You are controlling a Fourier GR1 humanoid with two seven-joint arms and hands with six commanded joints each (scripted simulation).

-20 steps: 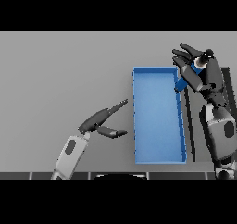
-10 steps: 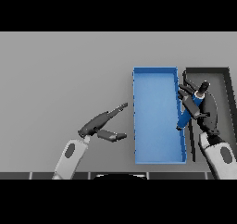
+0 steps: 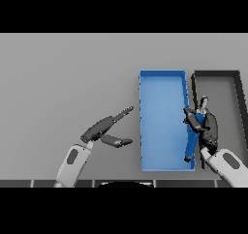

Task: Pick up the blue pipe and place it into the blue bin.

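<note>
A: Right hand (image 3: 206, 125) curled round the blue pipe (image 3: 193, 137), hanging over the right wall of the blue bin (image 3: 162, 74).

B: Placed yet?

A: Seemingly not; gripped, partly inside the bin. Letting go left to do.

B: Left hand (image 3: 102, 129)?

A: Idle, fingers straight, left of the bin. Dark bin (image 3: 216, 73) just beyond.

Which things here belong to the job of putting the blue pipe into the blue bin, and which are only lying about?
Belong to the job:
blue pipe, against the bin's right wall
blue bin
right hand, holding the pipe

Not part of it:
dark bin, right of the blue one
left hand, open over the table
</note>
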